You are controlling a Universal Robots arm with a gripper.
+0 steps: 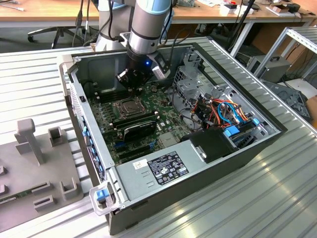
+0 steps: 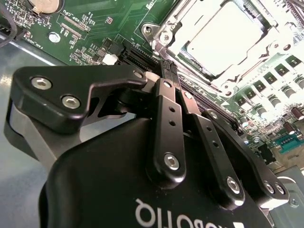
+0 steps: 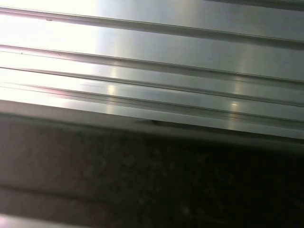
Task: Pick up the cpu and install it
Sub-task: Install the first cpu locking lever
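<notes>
Hand (image 1: 130, 85) sits low inside the open PC case (image 1: 148, 184), just above the green mobo (image 1: 106, 126). Fingertips are clenched together in the second wrist view (image 2: 167, 66), w/ nothing visible pinched btwn them.

cpu (image 2: 223, 38): pale silver square face, lying flat inside the socket's metal frame (image 2: 164, 35), level w/ the board. It's apart from the hand, no contact. In the second wrist view the fingertips end just short of the frame's near corner, w/ the chip beyond them.

In the exterior view the socket (image 1: 128, 105) lies just in front of the hand, toward the camera. Chip face is too small there to make out, so the second wrist view is the one that shows the cpu seated. That view also shows board detail up close: a black slot (image 2: 135, 57) next to the fingertips and a coin cell (image 2: 45, 4) at the frame edge.

Exterior view gives the wider layout. Arm (image 1: 148, 25) comes down from behind the case. Black cards (image 1: 138, 126) stand in slots just in front of the socket. Orange and blue cables (image 1: 223, 111) are bundled at the exterior view's right of the board. Case rests on a ribbed metal tabletop (image 1: 233, 208). Grey fixture block (image 1: 39, 163) sits at the exterior view's left, close beside the case.

First wrist view: ribbed silver metal (image 3: 152, 57) w/ a dark band (image 3: 152, 180) beside it.
</notes>
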